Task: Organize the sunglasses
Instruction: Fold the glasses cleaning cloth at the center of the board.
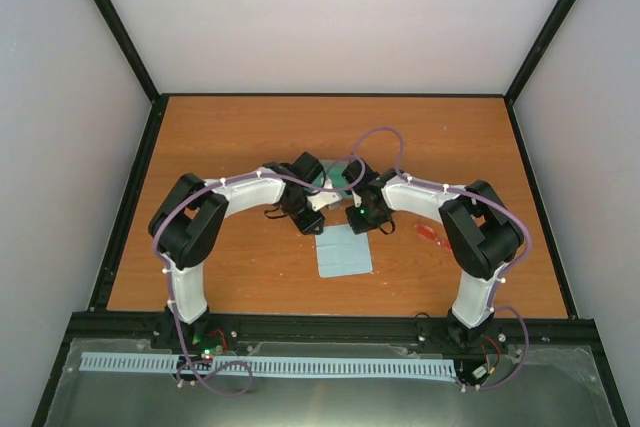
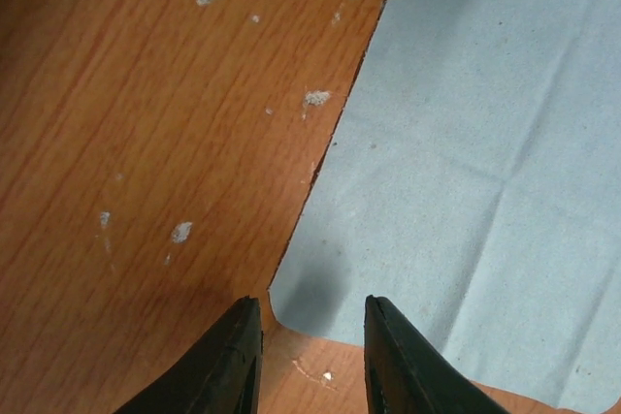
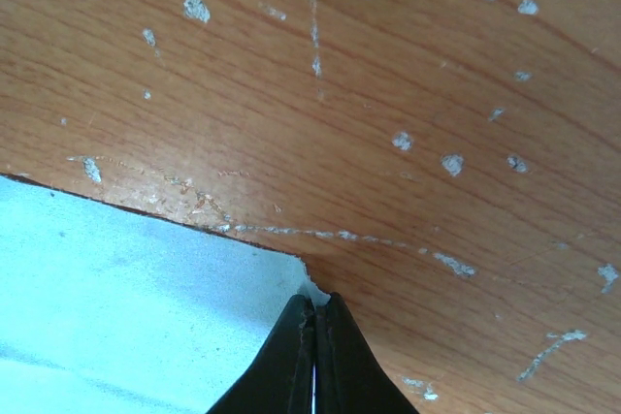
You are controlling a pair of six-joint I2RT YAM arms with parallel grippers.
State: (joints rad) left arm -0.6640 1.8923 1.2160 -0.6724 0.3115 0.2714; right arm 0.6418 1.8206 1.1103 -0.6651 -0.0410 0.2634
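From here I see the left gripper (image 2: 312, 361) low over the table (image 2: 146, 143) with its jaws apart, the near corner of the pale blue cloth (image 2: 466, 143) lying between them. The right gripper (image 3: 315, 356) has its jaws pressed together right at another corner of the cloth, and I judge it has nipped that corner, though only a sliver shows at the tips. The sunglasses (image 1: 432, 234) lie on the table close beside the right arm's elbow, apart from the cloth and well short of the open case (image 1: 338, 177) beyond both wrists. My worry is that elbow: any sweep or drop of the right arm could knock the sunglasses. A thin pinch may also slip, and the left jaws could close on bare wood.
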